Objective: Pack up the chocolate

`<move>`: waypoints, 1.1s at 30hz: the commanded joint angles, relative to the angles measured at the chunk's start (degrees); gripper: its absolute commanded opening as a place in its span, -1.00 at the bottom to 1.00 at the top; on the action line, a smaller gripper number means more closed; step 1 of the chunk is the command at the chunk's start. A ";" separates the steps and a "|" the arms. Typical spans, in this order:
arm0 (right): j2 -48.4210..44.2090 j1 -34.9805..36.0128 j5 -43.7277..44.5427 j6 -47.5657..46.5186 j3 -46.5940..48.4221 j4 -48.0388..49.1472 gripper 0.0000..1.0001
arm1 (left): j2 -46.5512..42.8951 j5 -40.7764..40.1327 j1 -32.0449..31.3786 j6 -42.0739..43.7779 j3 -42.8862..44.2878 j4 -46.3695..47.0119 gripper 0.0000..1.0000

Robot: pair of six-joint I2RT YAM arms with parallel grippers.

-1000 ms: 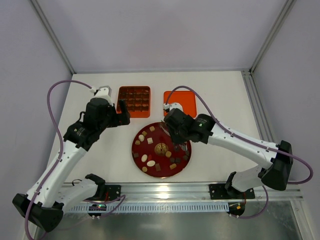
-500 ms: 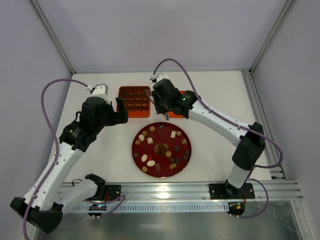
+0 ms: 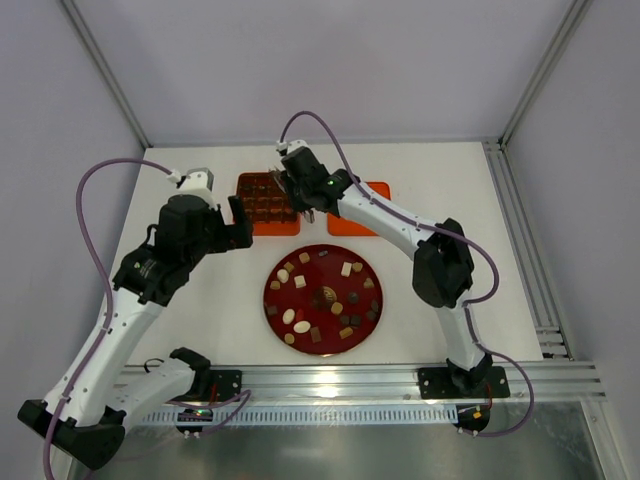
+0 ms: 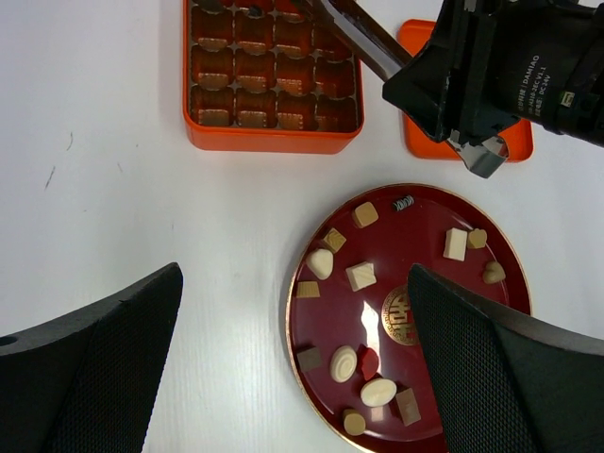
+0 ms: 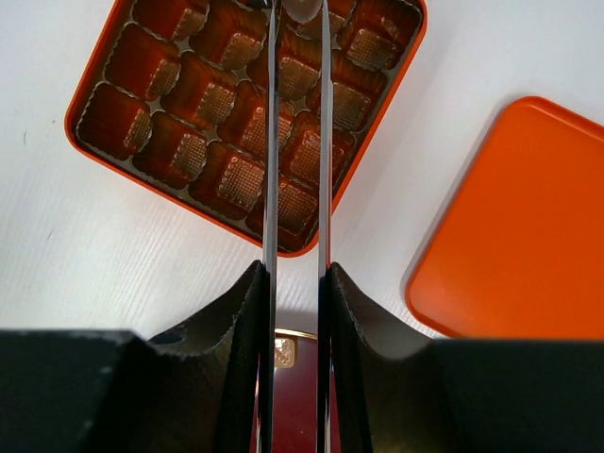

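Observation:
Several chocolate pieces in brown, tan and cream lie on a round dark-red plate; they also show in the left wrist view. My right gripper is shut on metal tongs, whose blades reach over the orange compartment box. A pale piece sits between the tong tips at the frame's top edge. In the top view the right gripper hangs over the box. My left gripper is open and empty, high above the bare table by the box's front left corner.
The orange lid lies flat right of the box, partly under the right arm; it also shows in the right wrist view. The box's compartments are formed by a brown plastic insert. Bare white table surrounds the plate. Frame rails run along the near and right edges.
My right arm has swung from over the plate to the back left, carrying the tongs over the box. The left arm has barely moved.

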 commanded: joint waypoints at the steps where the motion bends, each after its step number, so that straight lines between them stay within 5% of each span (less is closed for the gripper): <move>1: 0.09 -0.04 -0.45 -0.99 4.25 2.45 -0.40 | -0.92 -1.02 0.16 0.71 2.09 -0.50 0.99; 33: 3.70 -0.39 0.60 -0.55 4.60 1.49 -0.26 | -0.65 -0.93 0.16 0.97 1.65 -0.32 0.99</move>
